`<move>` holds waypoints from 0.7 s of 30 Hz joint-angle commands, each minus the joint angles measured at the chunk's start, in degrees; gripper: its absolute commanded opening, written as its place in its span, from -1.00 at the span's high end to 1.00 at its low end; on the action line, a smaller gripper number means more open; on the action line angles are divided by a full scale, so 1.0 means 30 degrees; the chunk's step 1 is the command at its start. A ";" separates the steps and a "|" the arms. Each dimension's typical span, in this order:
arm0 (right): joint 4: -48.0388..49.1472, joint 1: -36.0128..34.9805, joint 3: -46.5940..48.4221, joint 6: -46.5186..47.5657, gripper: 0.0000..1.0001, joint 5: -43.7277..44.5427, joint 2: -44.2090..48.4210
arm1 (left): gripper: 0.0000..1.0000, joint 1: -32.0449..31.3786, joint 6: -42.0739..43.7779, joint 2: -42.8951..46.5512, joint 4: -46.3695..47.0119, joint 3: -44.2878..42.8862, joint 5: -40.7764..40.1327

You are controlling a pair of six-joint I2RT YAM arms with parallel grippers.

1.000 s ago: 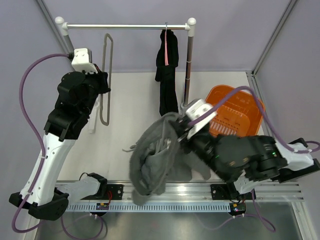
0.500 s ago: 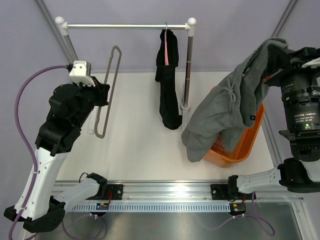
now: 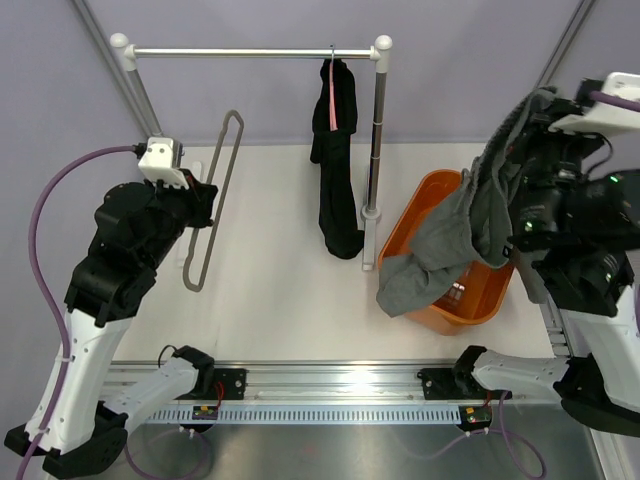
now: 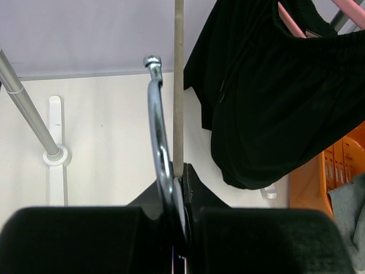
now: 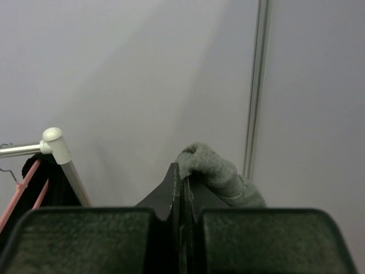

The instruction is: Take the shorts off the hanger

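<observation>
Across the centre of the top view, a white bench (image 3: 270, 300) is carrying a garment rack (image 3: 250, 51) along the upper edge. At the right, the right arm (image 3: 590, 230) is holding the grey shorts (image 3: 470, 230) aloft, its jaws pinching a fold; the lower end is draping into an orange basket (image 3: 410, 215). At upper centre, a black garment (image 3: 338, 170) is hanging on a pink hanger (image 3: 333, 105). At the left, well apart from the shorts, the left arm's (image 3: 130, 240) jaws are gripping the grey hanger (image 4: 178, 85) by its metal hook (image 4: 158, 142).
</observation>
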State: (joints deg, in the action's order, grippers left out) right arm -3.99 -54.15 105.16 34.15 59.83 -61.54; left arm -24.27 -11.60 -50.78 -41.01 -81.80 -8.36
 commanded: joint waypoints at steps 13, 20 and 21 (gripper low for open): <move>-1.1505 1.2862 -0.2792 -1.7269 1.00 -1.4055 -0.3663 | 1.00 0.0034 0.0613 0.0844 0.0108 0.1836 0.0531; -1.0506 1.2982 -0.9002 -1.9379 0.52 -1.3644 -0.1519 | 1.00 0.0034 0.0788 -0.0205 -0.0858 0.1369 0.1233; -1.0419 1.2982 -0.9387 -1.9498 0.43 -1.3791 -0.1344 | 1.00 0.0034 0.0847 -0.0442 -0.1121 0.1049 0.1611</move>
State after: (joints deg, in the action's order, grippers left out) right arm -37.98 -15.35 79.57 -19.90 19.86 -68.75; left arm -24.27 -10.31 -50.00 -44.56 -76.05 -7.18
